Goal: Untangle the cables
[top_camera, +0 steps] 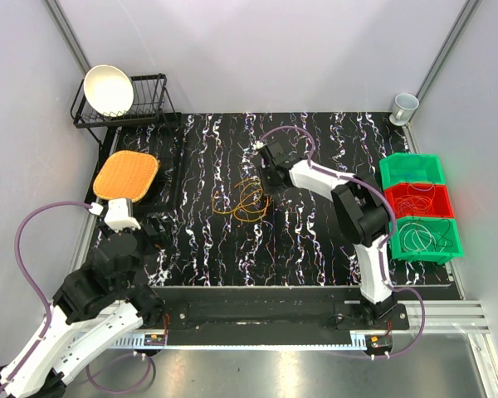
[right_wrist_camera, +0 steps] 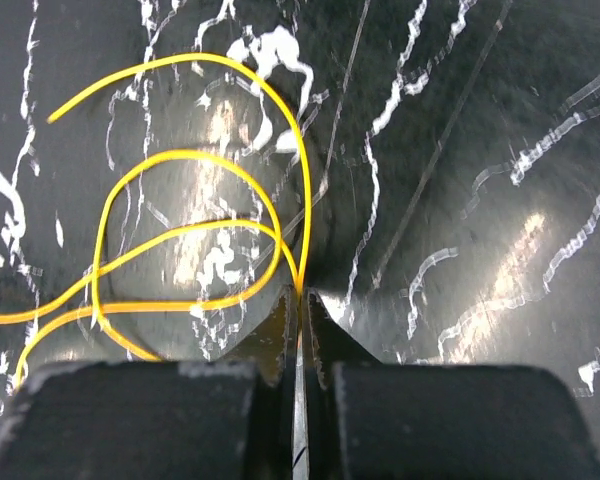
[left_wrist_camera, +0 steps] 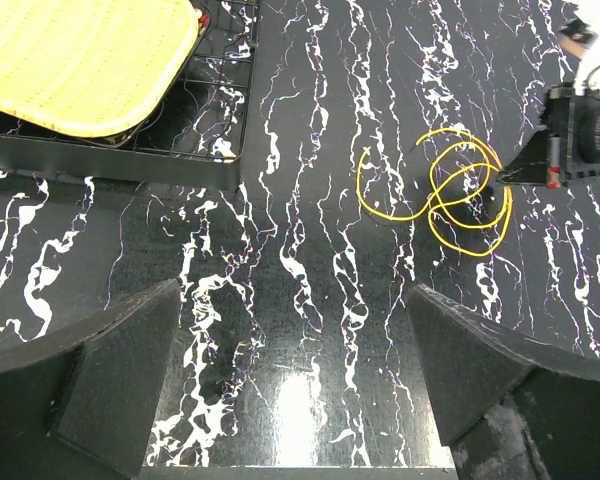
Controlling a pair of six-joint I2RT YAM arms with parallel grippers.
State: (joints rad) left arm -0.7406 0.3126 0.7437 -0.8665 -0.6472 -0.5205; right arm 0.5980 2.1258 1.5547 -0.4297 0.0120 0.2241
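Observation:
One orange-yellow cable (top_camera: 245, 201) lies in loose loops on the black marbled table (top_camera: 315, 249), near its middle. It also shows in the left wrist view (left_wrist_camera: 450, 190) and in the right wrist view (right_wrist_camera: 180, 160). My right gripper (top_camera: 266, 184) is low at the right edge of the loops, shut on a strand of this cable, with the jaws pinched together (right_wrist_camera: 302, 295). It appears in the left wrist view (left_wrist_camera: 520, 172) too. My left gripper (top_camera: 153, 232) is open and empty (left_wrist_camera: 295, 370), well to the left of the cable. Thin wire loops lie in the red bin (top_camera: 419, 199) and the near green bin (top_camera: 429, 238).
A third bin, green (top_camera: 411, 170), stands behind the red one at the right edge. A black wire rack (top_camera: 124, 104) with a white bowl (top_camera: 108, 89) stands at the back left. An orange-yellow woven mat (top_camera: 126, 175) rests on a rack beside my left gripper. A cup (top_camera: 405, 106) stands back right.

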